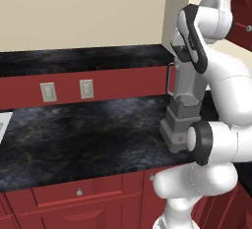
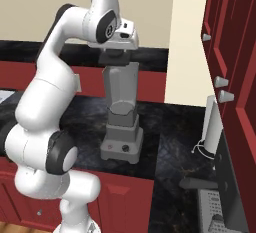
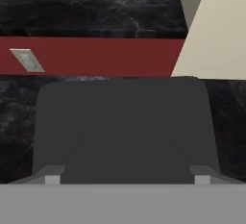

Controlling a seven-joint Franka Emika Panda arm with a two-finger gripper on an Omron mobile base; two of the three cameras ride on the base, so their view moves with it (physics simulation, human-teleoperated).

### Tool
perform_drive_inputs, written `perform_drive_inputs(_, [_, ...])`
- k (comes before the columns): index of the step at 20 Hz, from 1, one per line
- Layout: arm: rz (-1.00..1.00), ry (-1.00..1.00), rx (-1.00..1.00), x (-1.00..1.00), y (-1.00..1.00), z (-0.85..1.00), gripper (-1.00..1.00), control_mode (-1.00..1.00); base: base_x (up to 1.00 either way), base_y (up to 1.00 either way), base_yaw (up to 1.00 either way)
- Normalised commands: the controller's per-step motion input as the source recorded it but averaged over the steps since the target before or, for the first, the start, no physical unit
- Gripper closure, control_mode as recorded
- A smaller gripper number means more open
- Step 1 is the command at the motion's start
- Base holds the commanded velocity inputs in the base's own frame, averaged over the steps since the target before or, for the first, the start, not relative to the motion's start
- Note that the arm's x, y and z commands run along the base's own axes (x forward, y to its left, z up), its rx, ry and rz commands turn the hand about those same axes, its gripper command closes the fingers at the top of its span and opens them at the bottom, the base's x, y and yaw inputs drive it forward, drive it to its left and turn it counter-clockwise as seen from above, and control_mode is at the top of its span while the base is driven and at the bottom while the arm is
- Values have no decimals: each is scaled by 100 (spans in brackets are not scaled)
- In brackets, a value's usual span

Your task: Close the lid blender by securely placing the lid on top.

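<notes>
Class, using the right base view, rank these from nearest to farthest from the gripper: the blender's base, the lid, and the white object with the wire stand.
1. The lid, directly under the gripper, just above the jar's mouth.
2. The blender's base, straight below on the counter.
3. The white object with the wire stand, off to the right by the red cabinets.

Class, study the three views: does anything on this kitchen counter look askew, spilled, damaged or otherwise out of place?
Nothing stands out. The blender stands upright on the dark counter, with the lid level over its jar under the robot's hand, and no spill or damage shows.
</notes>
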Motion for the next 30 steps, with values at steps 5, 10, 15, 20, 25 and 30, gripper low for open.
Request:
perform_drive_inputs(5, [0,11,0,3,-8,-31,100,-100,0,0,0])
perform_drive_inputs(10, [0,11,-1,13,-1,-9,100,-100,0,0,0])
perform_drive_inputs(15, [-4,14,0,4,-11,0,100,-100,0,0,0])
perform_drive_inputs(20, [-4,3,0,17,-24,0,100,-100,0,0,0])
perform_drive_inputs(25, [-2,0,0,-4,-19,-9,100,-100,0,0,0])
perform_drive_inputs(30, [-1,0,0,-37,12,-30,100,-100,0,0,0])
